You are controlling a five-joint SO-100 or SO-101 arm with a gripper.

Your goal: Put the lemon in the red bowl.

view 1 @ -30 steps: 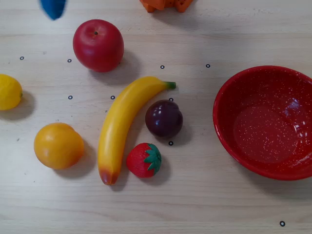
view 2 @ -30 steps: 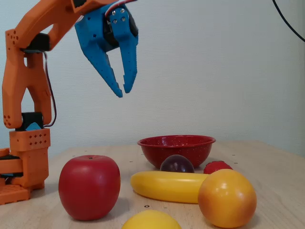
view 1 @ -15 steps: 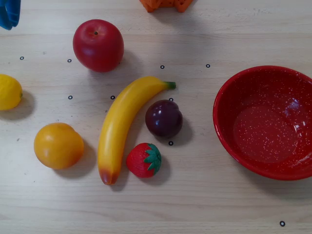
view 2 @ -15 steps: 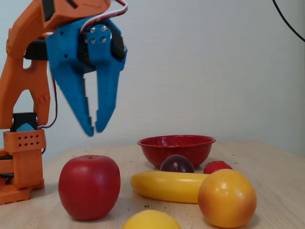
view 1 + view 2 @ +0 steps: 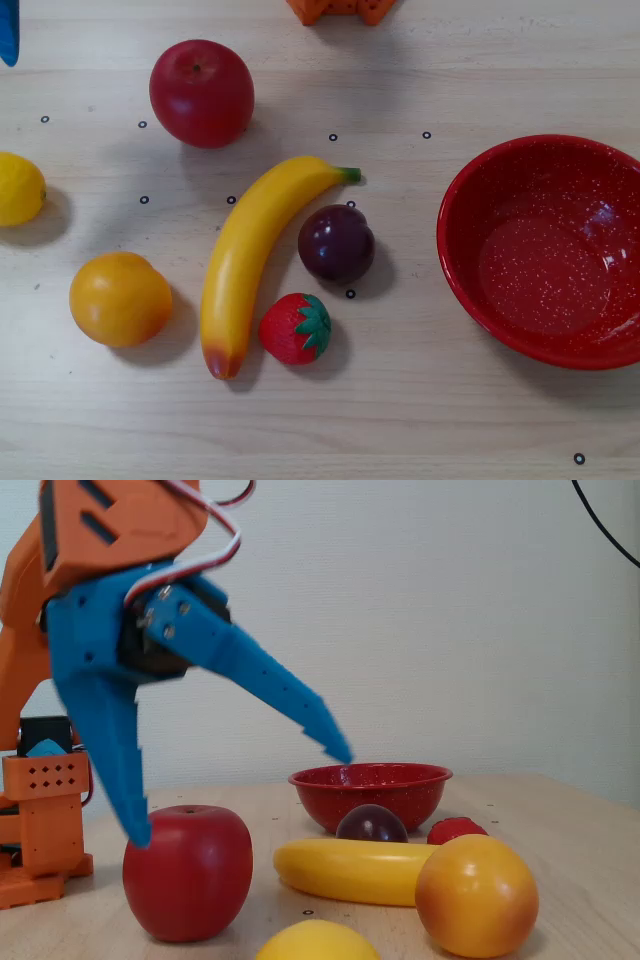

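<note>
Pale wooden table (image 5: 420, 420), reach not yet begun.
Gripper (image 5: 240, 795) spread wide, empty; next: over to lemon (image 5: 18, 188), then red bowl (image 5: 545, 250).

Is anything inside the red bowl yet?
No. In the overhead view the red bowl is empty, though its right edge is cut off. The lemon still sits on the table at far left.

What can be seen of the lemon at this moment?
The lemon is small, bright yellow and glossy, like smooth plastic. In the overhead view it lies on the wooden table at the left edge, partly cut off, apart from the other fruit and far from the red bowl. In the fixed view only its rounded top shows at the bottom edge. Nothing touches it; the fingers are elsewhere.
</note>
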